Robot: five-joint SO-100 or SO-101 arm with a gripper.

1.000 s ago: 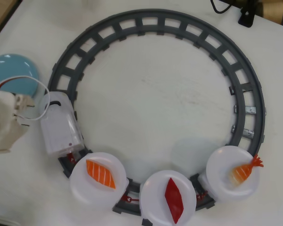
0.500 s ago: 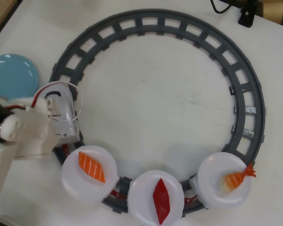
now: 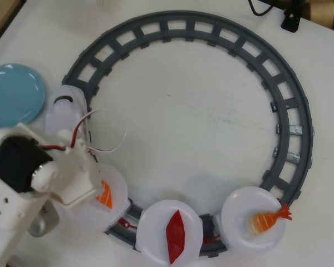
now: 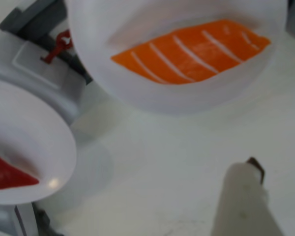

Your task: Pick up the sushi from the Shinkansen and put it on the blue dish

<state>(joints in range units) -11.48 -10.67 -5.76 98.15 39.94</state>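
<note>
Sushi first (image 3: 175, 243): dark red diamond slab, sitting untouched on the middle round white plate (image 3: 156, 222) at the near edge of the overhead view, riding the grey ring-shaped plastic track (image 3: 300, 119). Shows up too in the wrist view (image 4: 10, 174), a red wedge at the left edge.

Off to its right, on another white plate, an orange shrimp piece with a tail (image 3: 267, 219). Off to its left, an orange white-striped salmon piece (image 3: 105, 195), half hidden under the arm; fills the top of the wrist view (image 4: 191, 51) on its own plate.

Over that left plate, the white robot arm (image 3: 50, 178) with black motor block and loose red and white wires. Gripper (image 4: 248, 184): only one pale finger (image 4: 238, 206) in the wrist view, hanging above bare white table (image 3: 200, 128) just beside the salmon plate, holding nothing visible; can't tell whether the fingers are spread or pressed together.

Farther along the track on the left, the white plastic Shinkansen with rounded nose and black windshield (image 3: 67, 108), heading the plate cars.

Farther left still, off the track and just beside the train's nose, the glossy light blue round dish (image 3: 14, 94), bare.
</note>
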